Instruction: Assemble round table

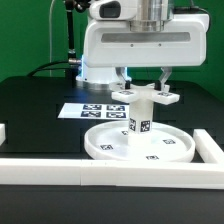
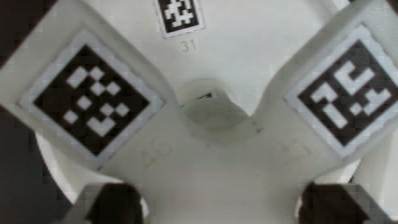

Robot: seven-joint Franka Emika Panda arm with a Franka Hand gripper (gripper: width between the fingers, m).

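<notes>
White plastic everywhere: my claw grips the cross base, fingers closed on it, atop the one leg standing on the one disc, lower centre of the exterior frame. Misalignment could cross-thread it. The marker board lies behind on the desk.

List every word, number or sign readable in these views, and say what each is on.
No words or brand names are readable.
Black-and-white square tags, patterns only: on the leg, the round disc, the marker board and the lobed base.
A small printed mark under one tag in the wrist view is too blurred to read.
</notes>
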